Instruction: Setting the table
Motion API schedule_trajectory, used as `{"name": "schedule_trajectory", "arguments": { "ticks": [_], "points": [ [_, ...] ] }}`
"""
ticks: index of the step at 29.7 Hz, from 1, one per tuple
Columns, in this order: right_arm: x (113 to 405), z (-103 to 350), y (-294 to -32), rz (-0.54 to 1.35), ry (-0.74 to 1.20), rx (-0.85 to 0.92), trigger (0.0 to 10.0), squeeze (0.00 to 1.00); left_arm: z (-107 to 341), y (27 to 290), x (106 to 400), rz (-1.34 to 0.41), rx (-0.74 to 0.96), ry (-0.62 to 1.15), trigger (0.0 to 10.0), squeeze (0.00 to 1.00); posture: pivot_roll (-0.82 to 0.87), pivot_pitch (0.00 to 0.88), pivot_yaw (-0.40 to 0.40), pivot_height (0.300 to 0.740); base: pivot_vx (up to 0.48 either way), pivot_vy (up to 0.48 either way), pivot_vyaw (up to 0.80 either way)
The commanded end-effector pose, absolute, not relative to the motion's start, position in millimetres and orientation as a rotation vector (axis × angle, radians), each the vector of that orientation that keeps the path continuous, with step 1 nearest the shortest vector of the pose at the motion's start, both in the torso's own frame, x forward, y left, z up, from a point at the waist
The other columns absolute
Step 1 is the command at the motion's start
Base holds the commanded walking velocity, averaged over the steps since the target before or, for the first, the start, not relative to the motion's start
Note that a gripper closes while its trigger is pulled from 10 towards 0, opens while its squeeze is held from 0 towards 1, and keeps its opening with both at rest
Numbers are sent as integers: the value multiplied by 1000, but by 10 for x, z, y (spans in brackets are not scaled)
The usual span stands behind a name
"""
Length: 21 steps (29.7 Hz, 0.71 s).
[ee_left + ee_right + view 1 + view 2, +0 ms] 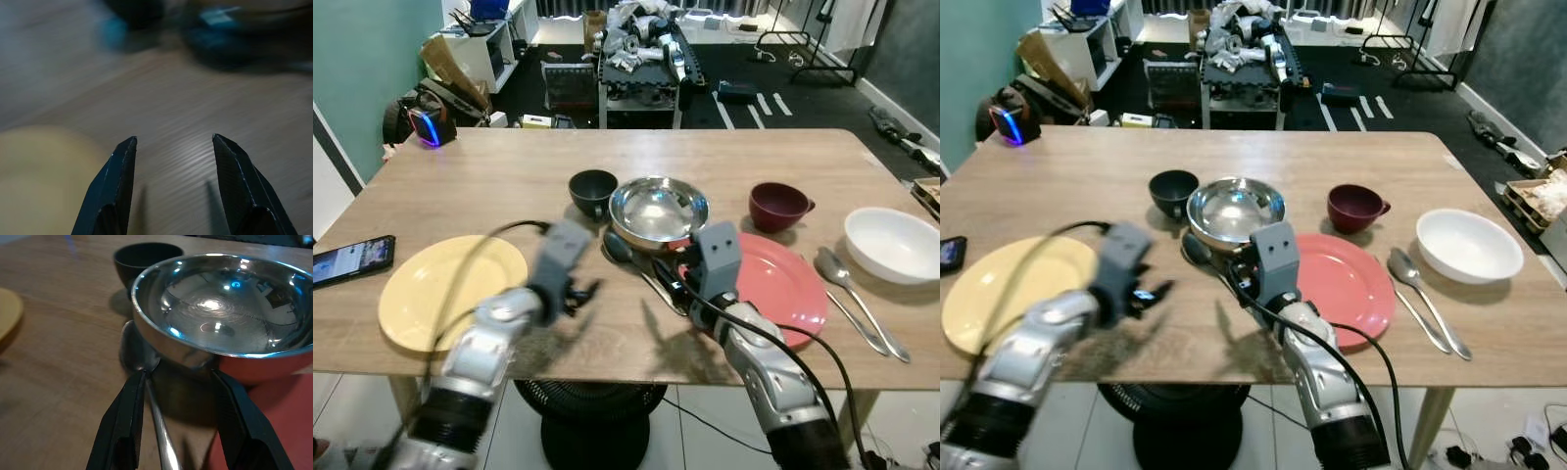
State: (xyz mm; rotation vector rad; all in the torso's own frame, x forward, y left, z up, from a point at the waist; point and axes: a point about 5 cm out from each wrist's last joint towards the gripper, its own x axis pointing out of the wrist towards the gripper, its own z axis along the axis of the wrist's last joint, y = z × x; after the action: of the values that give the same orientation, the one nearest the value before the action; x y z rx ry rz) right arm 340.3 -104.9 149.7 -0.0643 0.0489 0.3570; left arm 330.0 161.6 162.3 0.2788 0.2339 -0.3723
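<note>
Clearly the right gripper [178, 377] was the one at work: its fingers stood open, straddling the handle of a spoon [146, 382] that lay on the wooden table [509, 166], bowl end tucked against the steel bowl [659, 210]. To do this step well, I judged it should close low on the handle just behind the spoon's head, squarely across it, since a thin flat handle on wood would slip out of a shallow pinch. Room was tight there, with the steel bowl touching or nearly touching the spoon on one side and the red plate [783, 284] just beside it on that same side, so a straight lift looked safer than a sideways drag.

The left gripper [173, 147] hovered over bare wood beside the yellow plate [431, 289], fingers apart and empty. That stretch between the yellow plate and the spoon offered the most open ground. A phone [352, 259] lay near the table's left edge.
</note>
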Motion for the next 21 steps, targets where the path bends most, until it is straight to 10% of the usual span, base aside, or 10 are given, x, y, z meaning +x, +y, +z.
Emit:
{"name": "schedule_trajectory", "arguments": {
  "ticks": [1,10,21],
  "points": [
    [3441,1430,-1017,336,75,-69,10000,0,1661,1766,3237,-311,285,241,10000,0,85,33,84,740,0,0,0],
    [3533,1288,-866,372,151,-119,10000,0,1960,2201,3092,-206,264,174,10000,0,114,29,69,740,0,0,0],
    [3662,1202,-971,318,227,-185,10000,0,2301,1937,3114,-452,219,96,10000,0,109,22,61,740,0,0,0]
  ]
}}
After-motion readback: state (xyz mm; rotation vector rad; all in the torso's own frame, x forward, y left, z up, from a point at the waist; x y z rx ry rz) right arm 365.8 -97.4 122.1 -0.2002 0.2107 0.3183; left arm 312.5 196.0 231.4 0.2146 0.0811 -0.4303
